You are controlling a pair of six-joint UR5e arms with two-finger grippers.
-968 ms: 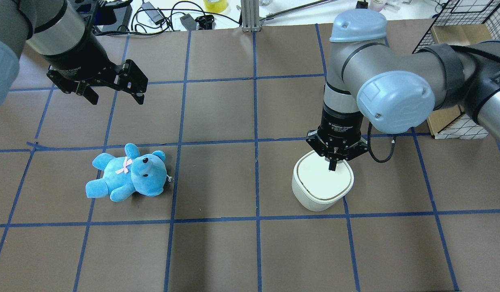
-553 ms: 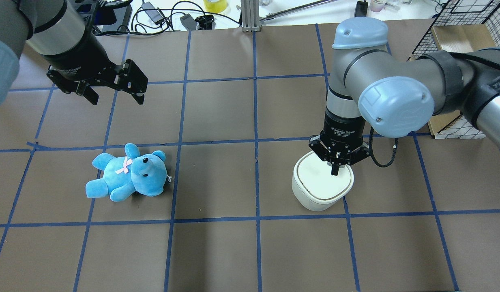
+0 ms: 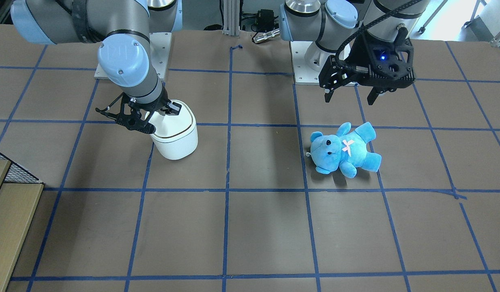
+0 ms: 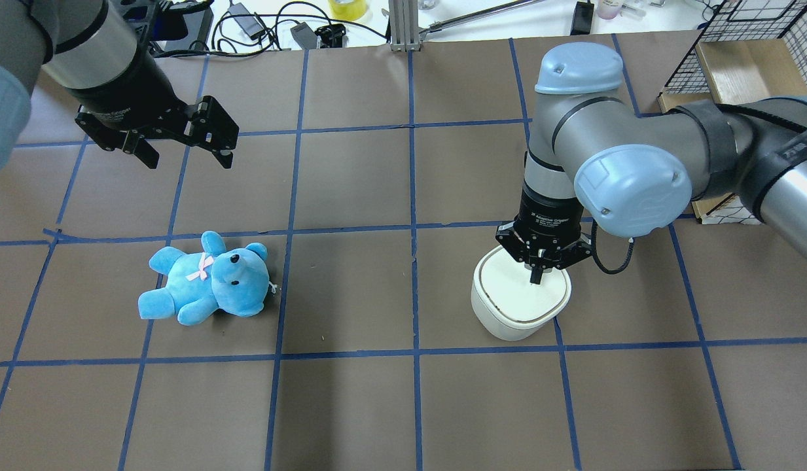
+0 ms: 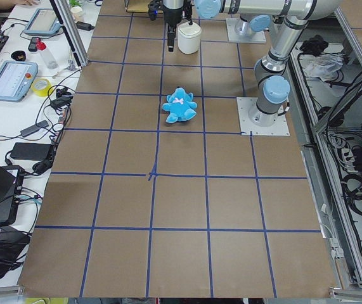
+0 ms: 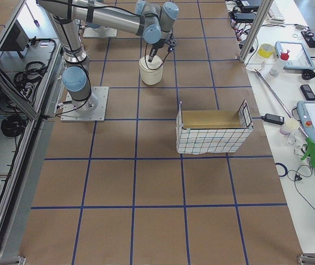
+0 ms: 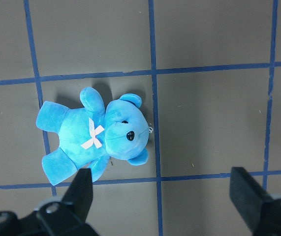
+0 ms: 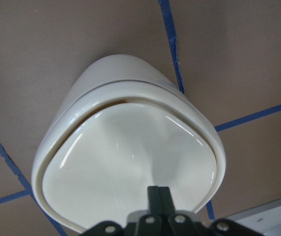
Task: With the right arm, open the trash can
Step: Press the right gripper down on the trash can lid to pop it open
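Note:
The white trash can (image 4: 516, 314) stands on the brown table right of centre; it also shows in the front view (image 3: 177, 140) and the right wrist view (image 8: 125, 167). My right gripper (image 4: 536, 278) points down at a slant, shut, with its fingertips (image 8: 158, 195) on the lid near one edge. A thin slit shows along the lid's far edge in the right wrist view. My left gripper (image 4: 184, 154) hangs open and empty above the table, behind the blue teddy bear (image 4: 207, 280). In the left wrist view the teddy (image 7: 96, 135) lies left of centre.
A wire-mesh basket with cardboard lining (image 4: 737, 59) stands at the far right, behind the right arm. Cables and a tape roll (image 4: 347, 8) lie beyond the table's far edge. Blue tape lines grid the table.
My right gripper has come down a little onto the lid and the right arm's elbow has shifted. The left arm, teddy and trash can have not moved.

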